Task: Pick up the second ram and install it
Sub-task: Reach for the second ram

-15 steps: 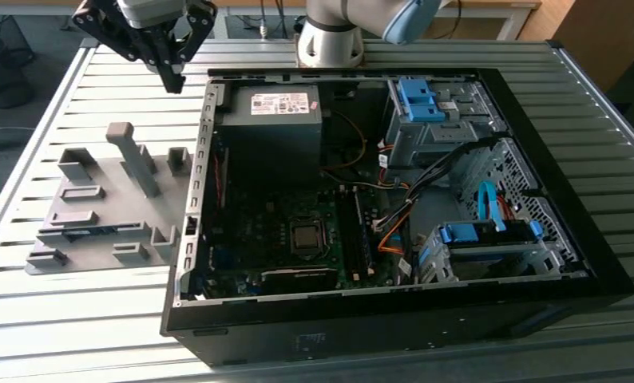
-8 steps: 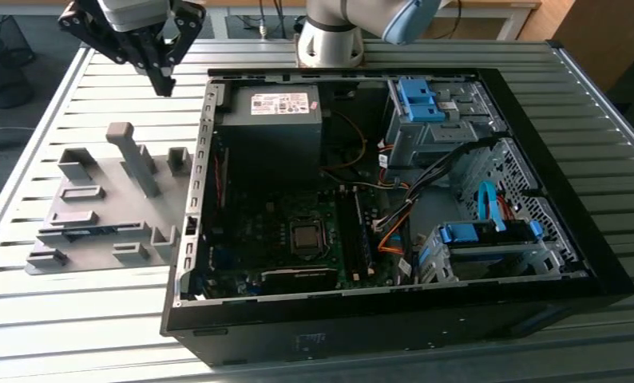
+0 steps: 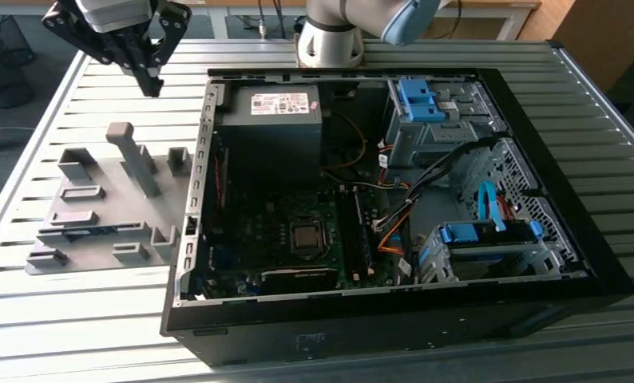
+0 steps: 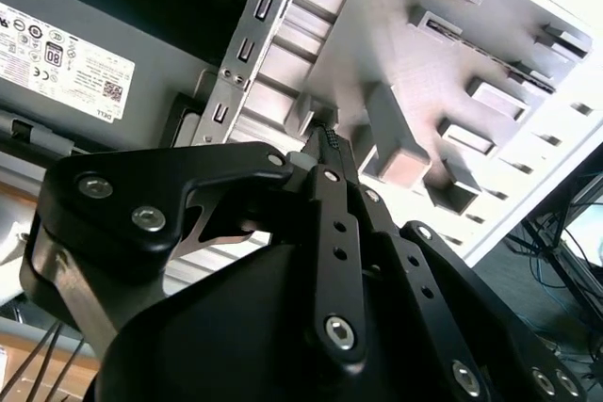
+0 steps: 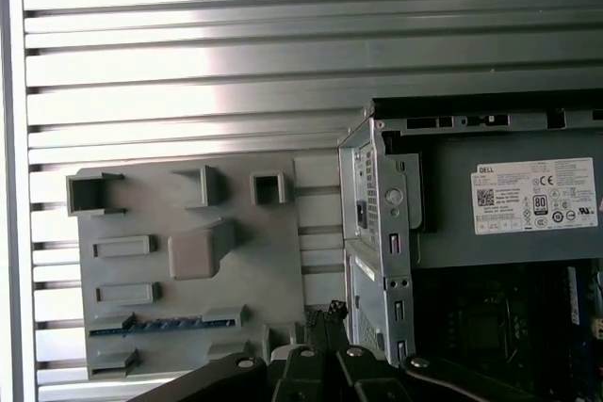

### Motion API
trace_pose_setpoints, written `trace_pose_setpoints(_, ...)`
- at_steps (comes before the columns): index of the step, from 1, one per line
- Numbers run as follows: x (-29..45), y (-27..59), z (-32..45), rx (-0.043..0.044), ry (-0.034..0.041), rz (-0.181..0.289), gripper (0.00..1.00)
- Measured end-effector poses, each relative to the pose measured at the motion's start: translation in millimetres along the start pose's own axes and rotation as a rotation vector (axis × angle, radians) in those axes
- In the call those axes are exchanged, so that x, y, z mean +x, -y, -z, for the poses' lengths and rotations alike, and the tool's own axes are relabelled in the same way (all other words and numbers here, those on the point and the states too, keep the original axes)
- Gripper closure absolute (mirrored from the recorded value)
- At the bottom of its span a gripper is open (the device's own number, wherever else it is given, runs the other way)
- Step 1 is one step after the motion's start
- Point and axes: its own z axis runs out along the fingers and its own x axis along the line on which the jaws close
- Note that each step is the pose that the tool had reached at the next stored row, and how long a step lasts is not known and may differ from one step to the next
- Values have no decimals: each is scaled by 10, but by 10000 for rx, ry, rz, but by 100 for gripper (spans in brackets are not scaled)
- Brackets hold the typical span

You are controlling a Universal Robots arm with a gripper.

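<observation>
The second ram [image 3: 83, 232] is a thin blue stick lying in a slot of the grey fixture plate [image 3: 104, 209], at the exterior view's left of the open computer case [image 3: 402, 316]. In the first wrist view the ram [image 5: 165, 324] lies near the plate's [image 5: 273, 261] edge. My gripper [image 3: 150, 86] hangs high above the plate's edge nearest the case, well apart from the ram. Its fingertips meet with nothing between them, as both wrist views show [image 4: 327, 138] [image 5: 334, 311].
A tall grey post [image 3: 136, 155] and several low blocks stand on the fixture plate. Inside the case are the power supply [image 3: 275, 120], the motherboard's memory slots [image 3: 354, 231], loose cables [image 3: 402, 215] and blue drive brackets [image 3: 488, 235]. The table is slatted metal [image 3: 104, 319].
</observation>
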Motion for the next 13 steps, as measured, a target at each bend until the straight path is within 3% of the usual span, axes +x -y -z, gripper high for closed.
trace_pose_setpoints(13,198,24,2,-1,1,0,89)
